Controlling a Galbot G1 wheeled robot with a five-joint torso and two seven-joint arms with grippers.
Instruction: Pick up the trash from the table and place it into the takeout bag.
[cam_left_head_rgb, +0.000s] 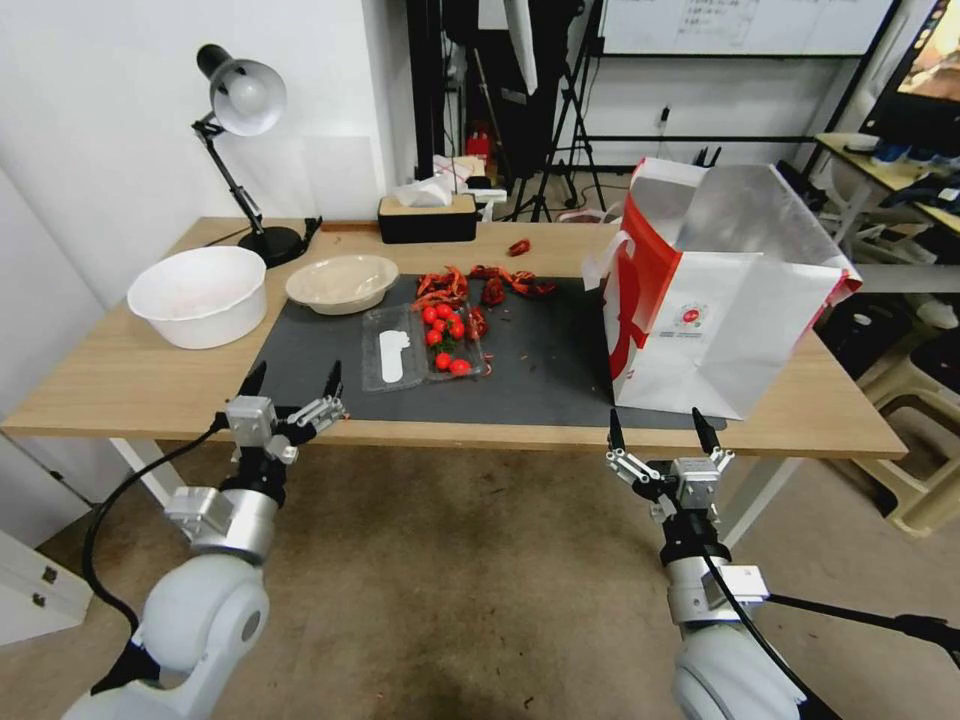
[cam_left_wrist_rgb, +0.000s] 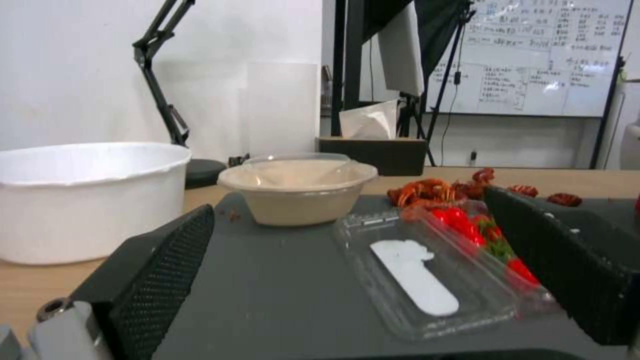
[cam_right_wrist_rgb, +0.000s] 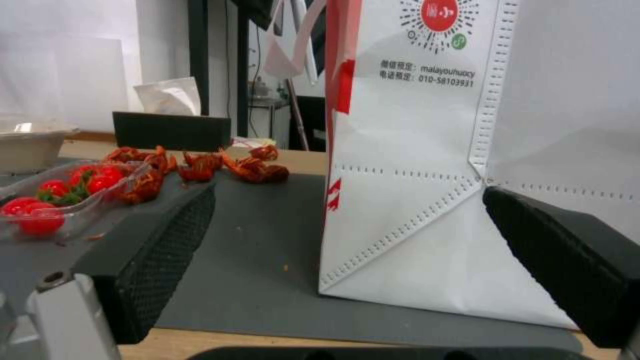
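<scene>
Left gripper (cam_left_head_rgb: 292, 381) and right gripper (cam_left_head_rgb: 660, 431) both spread wide, holding nothing — low by table (cam_left_head_rgb: 120, 385) front edge; takeout bag (cam_left_head_rgb: 720, 330) upright.

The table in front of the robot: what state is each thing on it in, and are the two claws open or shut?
Takeout bag: upright, mouth open.
Clear clamshell box: lid open flat, cherry tomatoes inside.
Beige bowl: upright, clear lid on.
White tub: upright.
Crayfish shells: scattered on the dark mat.
Left claw: open, holding nothing.
Right claw: open, holding nothing.
</scene>
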